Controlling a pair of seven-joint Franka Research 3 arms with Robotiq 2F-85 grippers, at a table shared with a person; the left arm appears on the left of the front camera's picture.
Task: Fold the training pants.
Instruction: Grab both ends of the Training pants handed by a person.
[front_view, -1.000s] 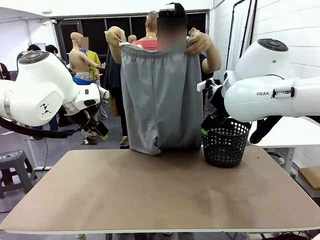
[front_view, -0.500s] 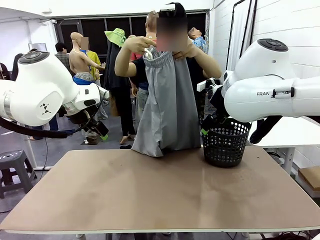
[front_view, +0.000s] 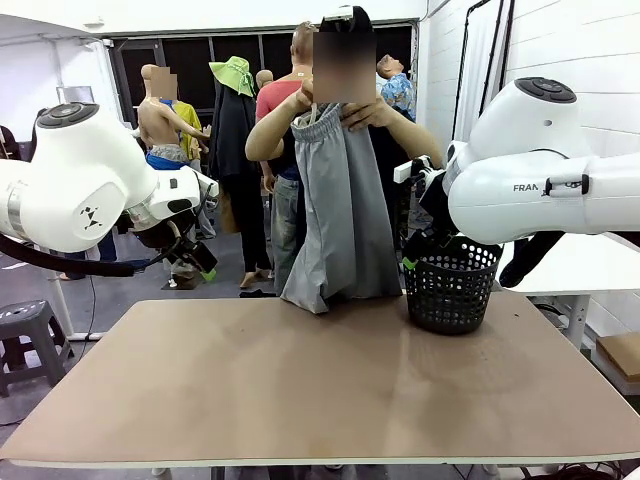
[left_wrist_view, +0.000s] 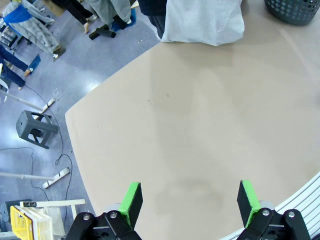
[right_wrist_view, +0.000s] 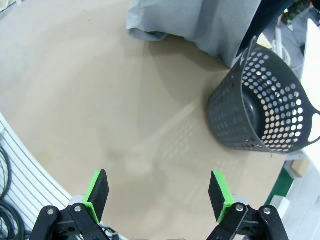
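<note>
A person at the far side holds the light grey training pants (front_view: 340, 210) up by the waistband, both hands (front_view: 335, 108) close together, so the pants hang doubled lengthwise. Their lower end rests on the table's far edge (left_wrist_view: 205, 22) (right_wrist_view: 200, 20). My left gripper (front_view: 197, 262) hovers off the table's far left corner, and in its wrist view it (left_wrist_view: 190, 196) stands open above bare tabletop. My right gripper (front_view: 412, 252) hangs just left of the black mesh basket (front_view: 450, 290); it (right_wrist_view: 159, 194) is open too, with nothing between its fingers.
The brown table (front_view: 320, 390) spreads out in front of the pants. The basket (right_wrist_view: 265, 110) stands at the far right of it, close beside the hanging cloth. A grey stool (left_wrist_view: 34, 129) sits on the floor to the left of the table.
The person has brought both hands together at the waistband, folding the spread pants in half lengthwise, so they hang narrower. Neither arm has moved.
</note>
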